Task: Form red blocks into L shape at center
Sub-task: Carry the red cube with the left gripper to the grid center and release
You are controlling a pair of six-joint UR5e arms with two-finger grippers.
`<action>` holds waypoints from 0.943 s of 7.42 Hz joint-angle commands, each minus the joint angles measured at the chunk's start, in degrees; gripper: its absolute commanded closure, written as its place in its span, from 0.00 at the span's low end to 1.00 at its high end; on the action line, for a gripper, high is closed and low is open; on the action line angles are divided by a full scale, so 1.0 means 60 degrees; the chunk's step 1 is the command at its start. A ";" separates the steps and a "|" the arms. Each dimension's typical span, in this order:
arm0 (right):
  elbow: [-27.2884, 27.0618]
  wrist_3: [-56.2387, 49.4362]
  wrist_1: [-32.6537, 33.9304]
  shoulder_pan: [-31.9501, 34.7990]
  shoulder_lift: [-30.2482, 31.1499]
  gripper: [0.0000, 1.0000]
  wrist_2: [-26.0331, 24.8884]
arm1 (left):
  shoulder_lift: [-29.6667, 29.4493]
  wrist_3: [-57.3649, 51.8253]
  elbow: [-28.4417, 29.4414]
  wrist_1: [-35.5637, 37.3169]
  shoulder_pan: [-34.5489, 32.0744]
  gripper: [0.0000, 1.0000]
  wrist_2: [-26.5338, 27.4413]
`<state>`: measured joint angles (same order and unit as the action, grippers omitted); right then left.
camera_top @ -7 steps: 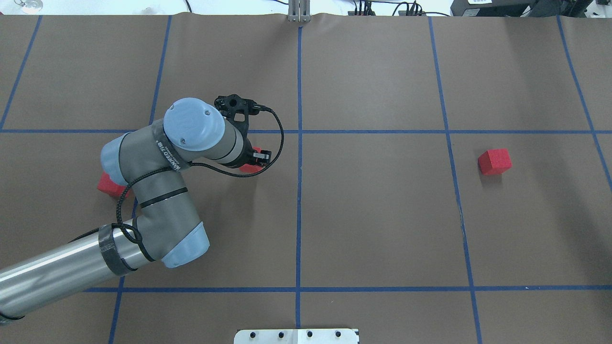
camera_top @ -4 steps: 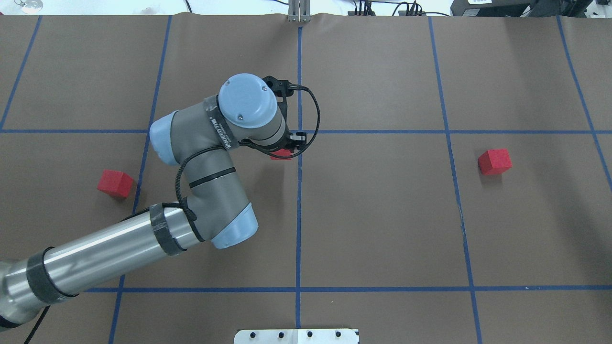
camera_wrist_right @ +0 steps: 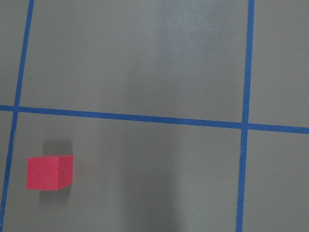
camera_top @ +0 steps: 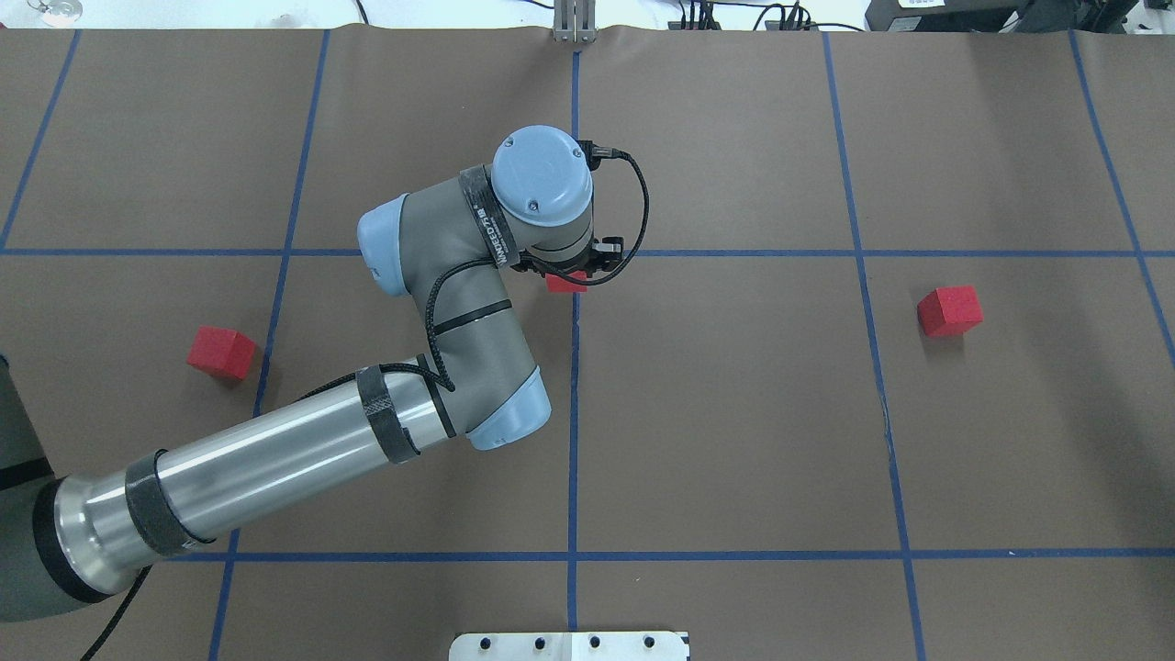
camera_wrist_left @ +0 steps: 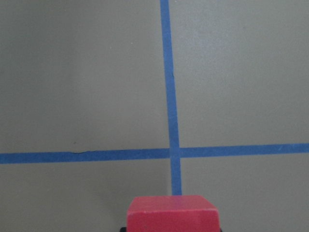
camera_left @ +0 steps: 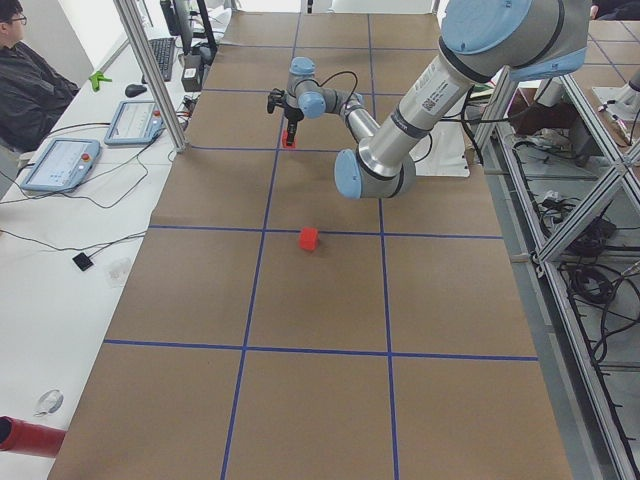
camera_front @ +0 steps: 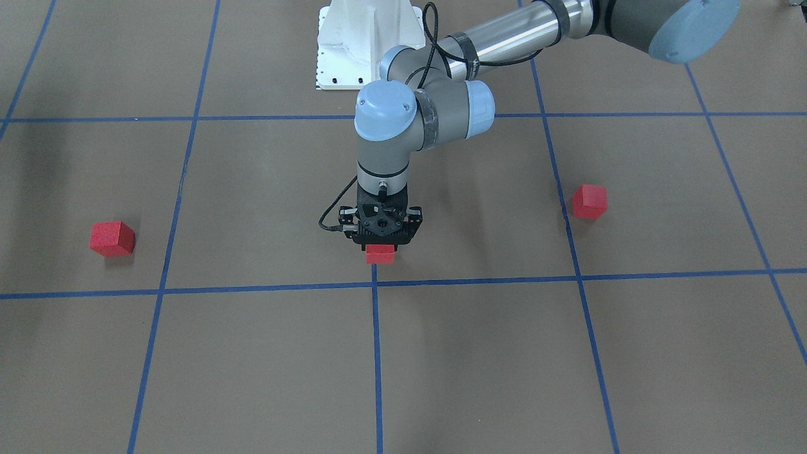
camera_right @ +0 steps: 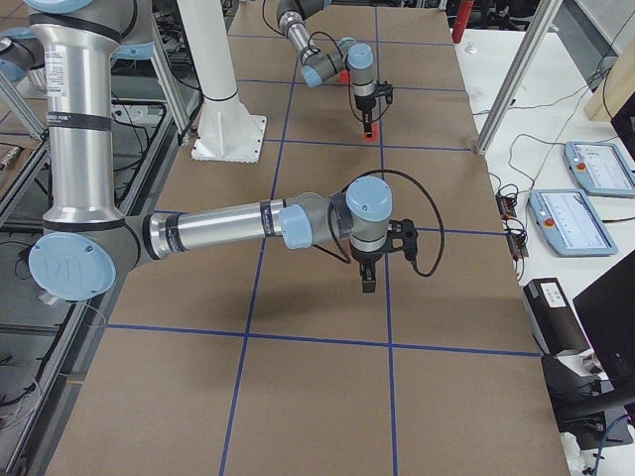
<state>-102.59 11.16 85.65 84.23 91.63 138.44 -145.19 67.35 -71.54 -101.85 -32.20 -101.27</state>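
Note:
My left gripper points straight down and is shut on a red block. The block is a little on the robot's side of the center tape crossing. A second red block lies on the left of the brown surface. The third red block lies on the right. My right gripper shows only in the exterior right view, up above the table; it is open.
The white robot base plate sits at the near edge. Past the far edge is a white side table with tablets and a seated person. Metal frame posts stand along that edge.
My left arm has swung right and away from the robot, carrying the red block from the left square to just beside the center crossing. The other two blocks have not moved.

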 commanded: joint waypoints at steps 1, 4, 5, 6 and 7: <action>0.0003 0.0000 0.0006 -0.0006 -0.0008 0.01 -0.0002 | -0.0015 0.0010 0.0263 -0.0135 0.0077 1.00 0.0004; 0.0018 0.0000 0.0050 -0.0006 -0.0008 0.01 -0.0002 | -0.0015 0.0010 0.0293 -0.0120 0.0297 1.00 0.0004; 0.0018 0.0000 0.0065 -0.0006 -0.0008 0.01 -0.0002 | -0.0015 0.0025 0.0293 -0.0135 0.0327 1.00 0.0004; 0.0018 0.0000 0.0065 -0.0006 -0.0008 0.01 -0.0002 | -0.0015 0.0040 0.0293 -0.0135 0.0370 1.00 0.0004; 0.0018 0.0000 0.0065 -0.0006 -0.0008 0.01 -0.0002 | -0.0015 0.0040 0.0278 -0.0135 0.0371 0.68 0.0004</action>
<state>-102.48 11.16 86.03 84.20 91.58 138.43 -145.28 67.54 -69.81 -102.65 -30.12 -101.25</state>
